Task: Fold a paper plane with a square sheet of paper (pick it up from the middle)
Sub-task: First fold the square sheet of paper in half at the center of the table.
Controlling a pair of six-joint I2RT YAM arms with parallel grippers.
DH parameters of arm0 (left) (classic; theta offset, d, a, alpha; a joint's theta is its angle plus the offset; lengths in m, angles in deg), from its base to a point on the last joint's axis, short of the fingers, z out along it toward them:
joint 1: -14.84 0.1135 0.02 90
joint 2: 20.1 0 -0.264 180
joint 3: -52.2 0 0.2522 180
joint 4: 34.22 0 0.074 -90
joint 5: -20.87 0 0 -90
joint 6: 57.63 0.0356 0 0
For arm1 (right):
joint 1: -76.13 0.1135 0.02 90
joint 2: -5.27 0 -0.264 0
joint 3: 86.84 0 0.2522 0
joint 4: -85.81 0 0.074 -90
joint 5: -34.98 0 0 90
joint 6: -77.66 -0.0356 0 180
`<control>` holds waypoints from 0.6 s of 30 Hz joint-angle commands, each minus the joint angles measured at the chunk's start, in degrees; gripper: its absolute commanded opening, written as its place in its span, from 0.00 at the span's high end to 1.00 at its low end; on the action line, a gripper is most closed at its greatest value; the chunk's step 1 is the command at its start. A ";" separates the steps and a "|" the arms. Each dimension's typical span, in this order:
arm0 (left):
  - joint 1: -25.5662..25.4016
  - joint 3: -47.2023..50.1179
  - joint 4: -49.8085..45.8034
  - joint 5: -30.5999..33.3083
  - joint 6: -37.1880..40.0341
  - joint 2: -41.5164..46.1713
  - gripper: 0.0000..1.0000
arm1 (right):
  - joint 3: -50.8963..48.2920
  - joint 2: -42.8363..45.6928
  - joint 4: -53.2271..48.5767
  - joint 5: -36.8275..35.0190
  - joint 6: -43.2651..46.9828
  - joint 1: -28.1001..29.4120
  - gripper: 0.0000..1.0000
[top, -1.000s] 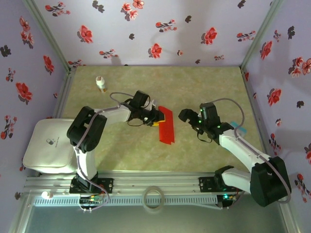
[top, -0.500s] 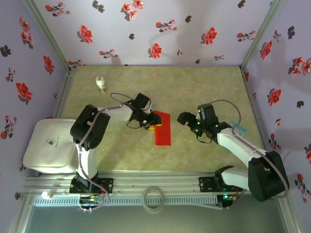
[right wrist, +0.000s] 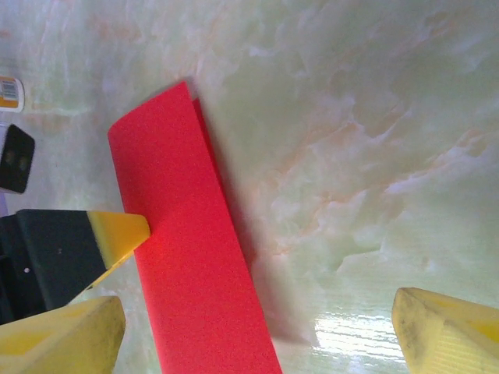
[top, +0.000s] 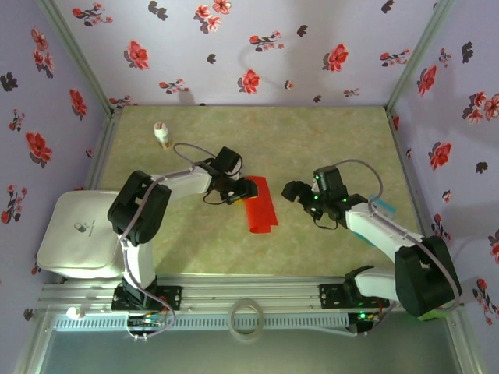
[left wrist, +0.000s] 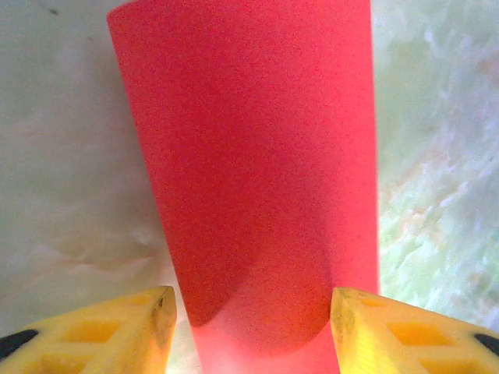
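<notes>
Left pincer (top: 248,189) reaches over the middle of the bench (top: 327,140), its yellow fingers spread to either side of one end of the square sheet of paper (top: 259,209), not gripping it. The paper lies on the bench just left of centre as a narrow folded red strip, slanting toward the near edge. Near it on the right, the right pincer (top: 290,189) faces the strip with its fingers wide apart and nothing held. The bench top is a glossy, pale green marbled surface. A white padded case (top: 78,234) sits off its left side, a small white bottle (top: 162,134) stands toward the far left corner, and a teal-and-white card (top: 382,206) lies near the right edge. Lilac walls (top: 312,70) printed with red and dark flowers close in three sides. From the left wrist, the strip runs straight away between two yellow fingertips (left wrist: 117,327), the right one overlapping its edge. From the right wrist, the strip's far corner shows two slightly offset layers, one yellow tip (right wrist: 117,226) of the left pincer touches its edge, and glare shines on the bench beside it.
</notes>
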 commanded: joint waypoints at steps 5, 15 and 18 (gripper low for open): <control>-0.08 -0.60 -4.69 2.58 3.59 0.30 0.46 | 2.55 -3.70 2.72 1.05 -0.71 2.42 0.15; -0.01 -3.71 -8.25 3.04 5.99 -1.75 0.47 | 5.20 -10.88 6.74 2.33 -1.82 6.34 0.49; -0.03 -3.63 -8.65 3.27 5.57 -2.48 0.47 | 4.95 -11.44 6.51 0.64 -2.47 6.70 0.50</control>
